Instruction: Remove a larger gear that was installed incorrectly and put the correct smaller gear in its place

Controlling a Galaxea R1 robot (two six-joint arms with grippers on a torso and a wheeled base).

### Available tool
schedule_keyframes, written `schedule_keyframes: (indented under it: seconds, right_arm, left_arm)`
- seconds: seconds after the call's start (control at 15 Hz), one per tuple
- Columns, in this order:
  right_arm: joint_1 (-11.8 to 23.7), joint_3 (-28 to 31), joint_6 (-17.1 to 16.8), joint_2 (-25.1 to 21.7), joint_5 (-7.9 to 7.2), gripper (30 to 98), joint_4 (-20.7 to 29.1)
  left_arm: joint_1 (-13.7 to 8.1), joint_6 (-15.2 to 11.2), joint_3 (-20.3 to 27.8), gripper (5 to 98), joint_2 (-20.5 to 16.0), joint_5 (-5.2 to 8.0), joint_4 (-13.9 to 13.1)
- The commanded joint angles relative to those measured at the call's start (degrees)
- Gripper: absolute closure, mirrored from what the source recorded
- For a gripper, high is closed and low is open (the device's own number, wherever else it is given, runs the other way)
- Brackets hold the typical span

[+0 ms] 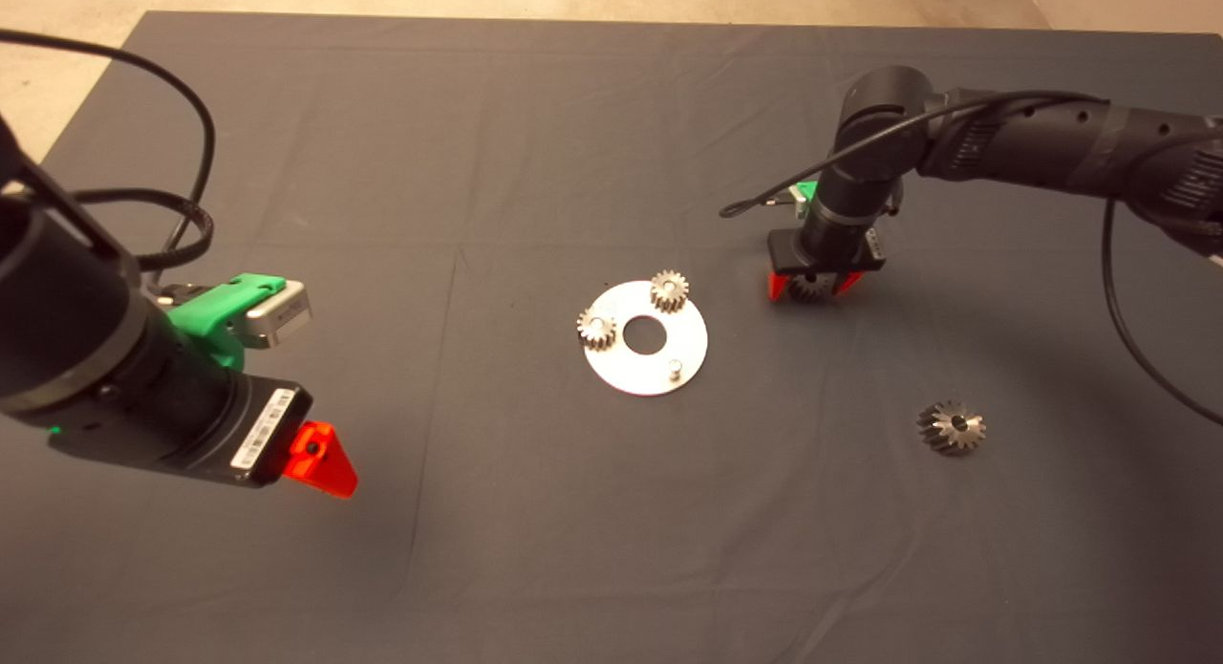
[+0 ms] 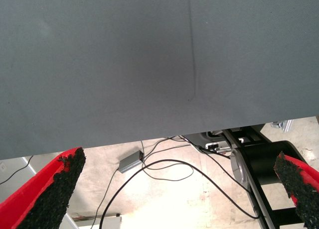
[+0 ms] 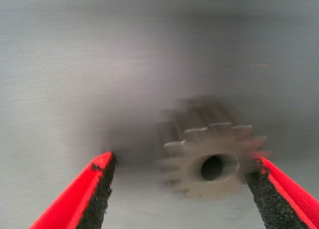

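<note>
The left gripper [image 1: 320, 459] was the closest thing, low at the left of the head view. It waited there with its fingers wide apart and held nothing. Its own camera showed only bare mat [image 2: 149, 64] and the floor past the edge.

The right gripper [image 1: 812, 287] was right of the middle of the frame, pointing down at the mat. Its fingers were apart. The smaller gear [image 3: 212, 157] sat between them. One pad [image 3: 266, 194] looked to be just touching its teeth, and the other pad [image 3: 97, 199] was well clear. It was not squeezed yet, as far as I could tell.

This gear looked like solid steel, so it was likely hard, a bit heavy and slippery. I think it is best held by its toothed sides, flat and level.

The round plate [image 1: 659, 363] lay in the middle with two small gears [image 1: 669, 289] on it and one bare peg [image 1: 675, 366]. The larger gear [image 1: 951, 427] lay alone on the mat at the lower right, away from the plate.
</note>
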Motion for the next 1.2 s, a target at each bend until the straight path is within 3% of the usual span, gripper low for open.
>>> schedule_keyframes:
  seconds: [0.0,0.47,0.8,1.07,1.13]
  right_arm:
    - [1.9,-1.6,-1.3,0.8,0.32,60.4,-0.7]
    - [1.9,-1.3,-1.3,0.7,0.32,60.4,-0.7]
    - [2.0,-0.6,-0.8,-2.2,0.31,60.6,-0.7]
    - [2.0,-0.3,-0.8,-1.6,0.32,62.6,-0.9]
    - [1.9,-0.3,-0.8,-1.5,0.32,65.9,-0.9]
  left_arm:
    - [-0.8,0.1,-0.1,5.8,0.0,1.80,-0.8]
    - [-0.9,0.1,0.2,5.8,-0.1,1.80,-0.8]
    - [-0.9,0.1,0.3,5.8,0.0,1.80,-0.8]
    - [-0.9,0.1,0.4,5.8,-0.1,1.80,-0.8]
    - [-0.9,0.1,0.4,5.8,-0.1,1.80,-0.8]
